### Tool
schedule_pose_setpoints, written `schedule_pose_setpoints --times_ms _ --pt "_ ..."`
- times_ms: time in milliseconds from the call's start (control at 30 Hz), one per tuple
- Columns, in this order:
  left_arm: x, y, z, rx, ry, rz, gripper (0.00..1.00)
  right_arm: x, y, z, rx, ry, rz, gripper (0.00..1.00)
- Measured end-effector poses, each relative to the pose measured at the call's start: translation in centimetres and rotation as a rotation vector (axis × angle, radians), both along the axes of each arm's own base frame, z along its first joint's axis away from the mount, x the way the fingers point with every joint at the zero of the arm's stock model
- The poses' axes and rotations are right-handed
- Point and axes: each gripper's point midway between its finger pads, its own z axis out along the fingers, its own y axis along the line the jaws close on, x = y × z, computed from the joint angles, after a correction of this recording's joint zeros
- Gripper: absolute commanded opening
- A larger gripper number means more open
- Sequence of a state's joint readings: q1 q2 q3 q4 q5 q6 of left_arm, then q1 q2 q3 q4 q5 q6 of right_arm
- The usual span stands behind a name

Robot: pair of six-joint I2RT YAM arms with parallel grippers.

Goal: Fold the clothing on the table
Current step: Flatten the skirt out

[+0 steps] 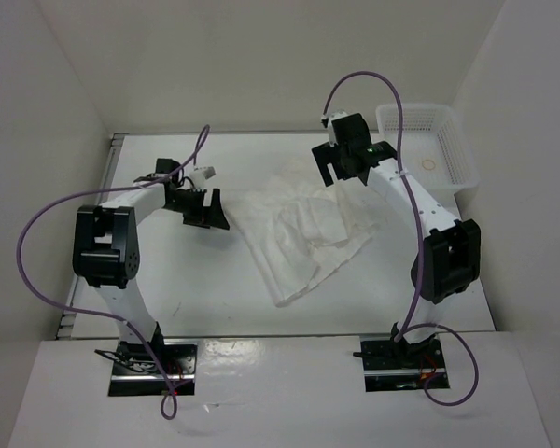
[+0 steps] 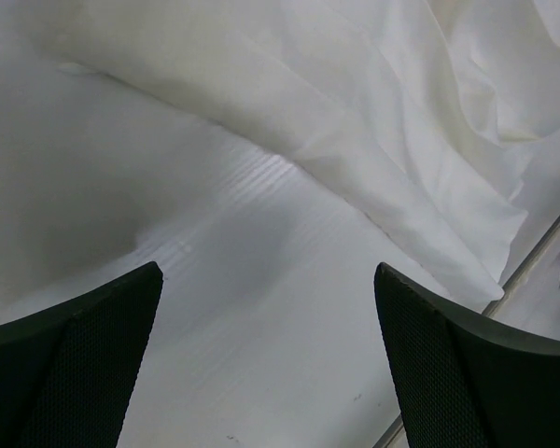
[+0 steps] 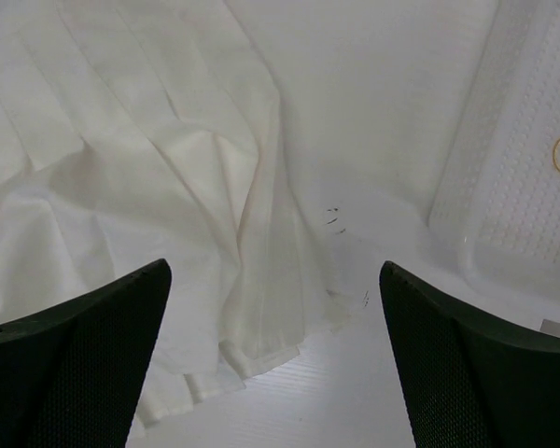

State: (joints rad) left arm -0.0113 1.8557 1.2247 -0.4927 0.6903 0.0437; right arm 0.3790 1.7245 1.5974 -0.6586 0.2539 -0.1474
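The skirt [image 1: 303,233] is being seen lying crumpled on the table [image 1: 196,289], between the 2 grippers. The left gripper [image 2: 268,268] is being held spread wide over bare tabletop, nothing pinched, with the skirt's edge just ahead of its fingers. The right gripper [image 3: 273,271] is being held spread too and empty, with skirt folds ahead and to its left. A basket [image 3: 513,196] is being seen ahead to its right.

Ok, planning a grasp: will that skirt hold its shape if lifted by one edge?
Probably not: the skirt lies rumpled in soft folds, so it likely droops. It looks thin, probably light, and may slide on the smooth table.
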Motion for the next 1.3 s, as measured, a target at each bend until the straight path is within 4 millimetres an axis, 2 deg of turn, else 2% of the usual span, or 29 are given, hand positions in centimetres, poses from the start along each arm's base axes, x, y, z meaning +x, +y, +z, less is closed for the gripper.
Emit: schedule_pose_setpoints --times_ms 133,233,367,567,767,833,933,967,1067,1100,1300 --pt "-0.7 -2.2 -0.7 -0.005 0.021 -0.041 1.00 -0.3 0.6 -0.6 0.013 0.020 0.036 0.97" --pt "-0.7 -3.9 -2.0 -0.004 0.058 -0.053 1.00 -0.4 0.8 -0.8 0.015 0.031 0.055 0.97" --pt "0.8 -5.7 -1.8 -0.033 0.074 -0.049 1.00 -0.5 0.7 -0.8 0.006 0.034 0.065 0.97" --pt "1.3 -6.4 -1.9 -0.059 0.106 -0.018 1.00 -0.5 0.5 -0.8 -0.012 0.031 0.067 0.97" --pt "1.3 -9.9 -2.4 0.039 0.093 -0.025 1.00 -0.5 0.2 -0.8 -0.027 0.031 0.063 0.97" --pt "1.7 -10.7 -2.6 0.099 0.074 -0.013 0.81 -0.5 0.1 -0.8 -0.029 0.031 0.062 0.97" --pt "2.5 -10.9 -3.6 0.211 0.039 0.015 0.51 -0.9 0.0 -1.0 -0.033 0.036 0.061 0.97" --pt "2.7 -10.8 -3.7 0.231 0.036 0.026 0.30 -1.0 -0.1 -1.0 -0.035 0.039 0.061 0.97" --pt "3.1 -9.6 -4.4 0.297 0.038 0.068 0.05 -1.6 -0.4 -1.1 -0.038 0.044 0.062 0.97" --pt "3.1 -9.4 -4.5 0.306 0.042 0.073 0.00 -1.7 -0.4 -1.1 -0.038 0.043 0.062 0.97" --pt "3.1 -8.1 -4.3 0.389 0.024 0.078 0.00 -2.2 -0.6 -0.9 -0.039 0.041 0.065 0.97"
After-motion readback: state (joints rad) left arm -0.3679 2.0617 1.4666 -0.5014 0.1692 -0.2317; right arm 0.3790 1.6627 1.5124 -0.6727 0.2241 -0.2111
